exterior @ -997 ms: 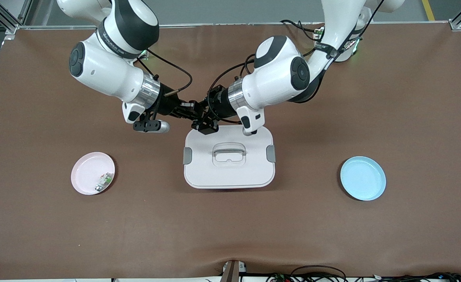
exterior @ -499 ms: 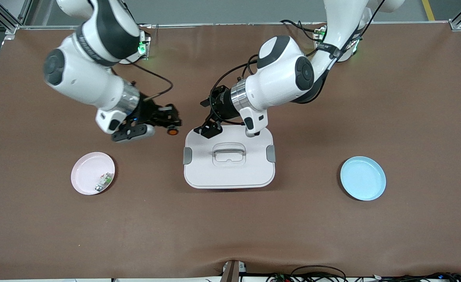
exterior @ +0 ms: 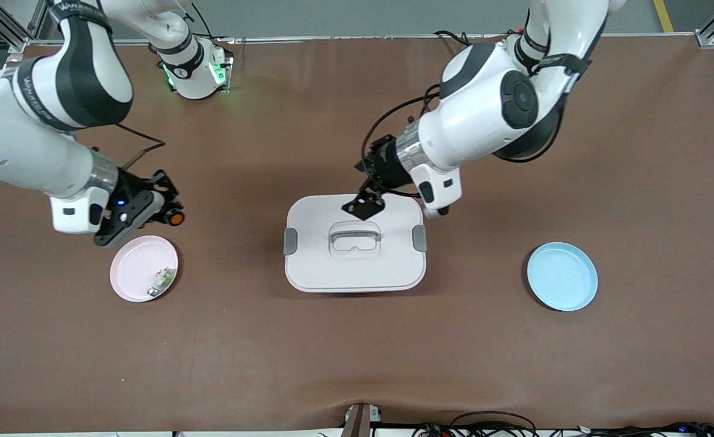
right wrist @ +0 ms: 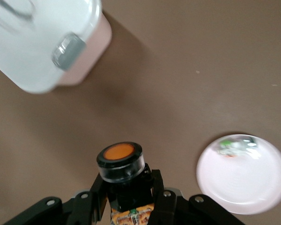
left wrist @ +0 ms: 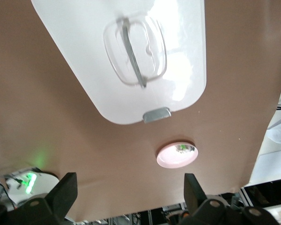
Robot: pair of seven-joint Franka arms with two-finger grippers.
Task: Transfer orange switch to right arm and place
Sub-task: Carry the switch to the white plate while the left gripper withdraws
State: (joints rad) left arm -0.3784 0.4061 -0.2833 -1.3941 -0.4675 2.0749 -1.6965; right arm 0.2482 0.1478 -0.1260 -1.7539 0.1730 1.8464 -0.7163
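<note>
The orange switch, a small black part with a round orange cap, is held in my right gripper, in the air just off the rim of the pink plate. In the right wrist view the switch sits between the shut fingers of the right gripper, cap outward. My left gripper is open and empty over the edge of the white lidded box nearest the arms' bases. In the left wrist view the left gripper holds nothing between its spread fingers.
A small white-and-green part lies on the pink plate, which also shows in the right wrist view and the left wrist view. A blue plate sits toward the left arm's end. The box has a handle and grey clips.
My right gripper has carried the orange switch from the table's middle over to the pink plate. My left gripper has let go and drawn back over the box lid.
</note>
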